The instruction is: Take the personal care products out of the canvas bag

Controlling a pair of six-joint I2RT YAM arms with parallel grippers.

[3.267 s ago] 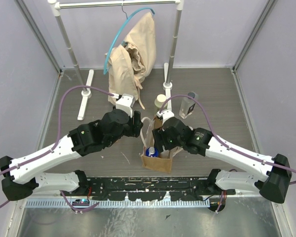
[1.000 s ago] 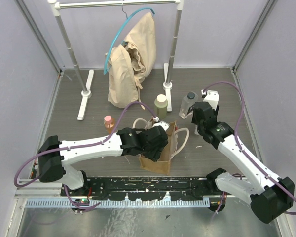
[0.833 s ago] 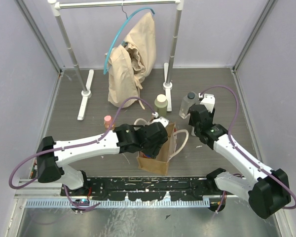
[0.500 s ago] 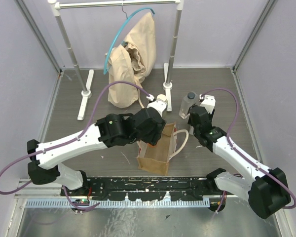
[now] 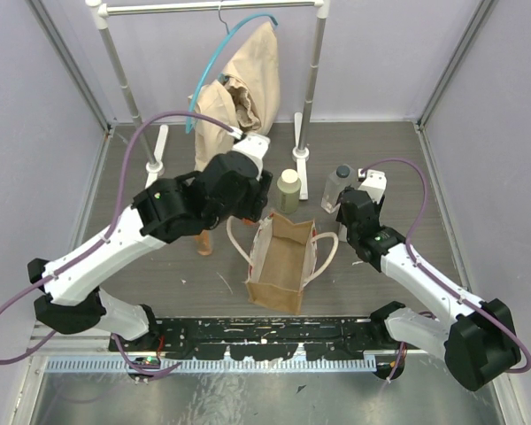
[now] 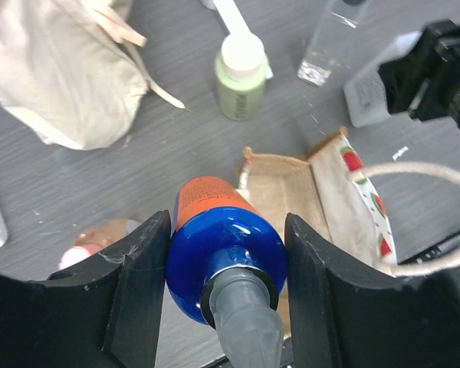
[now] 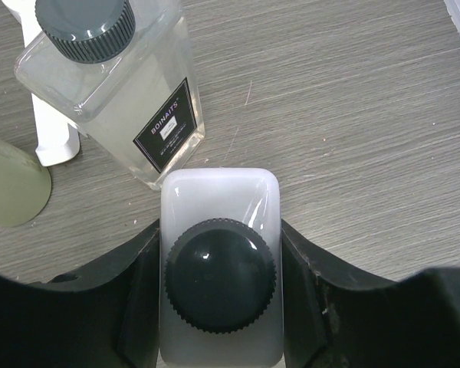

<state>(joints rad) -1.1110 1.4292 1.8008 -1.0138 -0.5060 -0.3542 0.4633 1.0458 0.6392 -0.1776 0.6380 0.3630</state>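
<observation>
The canvas bag (image 5: 283,262) stands open at the table's front middle; it also shows in the left wrist view (image 6: 326,192). My left gripper (image 5: 244,188) hangs above the table behind the bag, shut (image 6: 226,224) on an orange bottle with a blue shoulder (image 6: 228,257). My right gripper (image 5: 352,212) is shut (image 7: 220,230) on a white bottle with a dark cap (image 7: 218,195), right beside the clear bottle (image 5: 338,186). The olive-green bottle (image 5: 288,189) stands behind the bag. The amber bottle with a pink cap (image 6: 84,249) stands left of the bag, partly under my left arm.
A clothes rack (image 5: 310,84) with a beige cloth (image 5: 239,97) on a hanger stands at the back; its white feet (image 5: 152,168) rest on the table. Purple enclosure walls close off both sides and the back.
My left gripper has come up out of the bag with the orange bottle and moved back and left. My right gripper shifted slightly left toward the clear bottle, then stayed there.
</observation>
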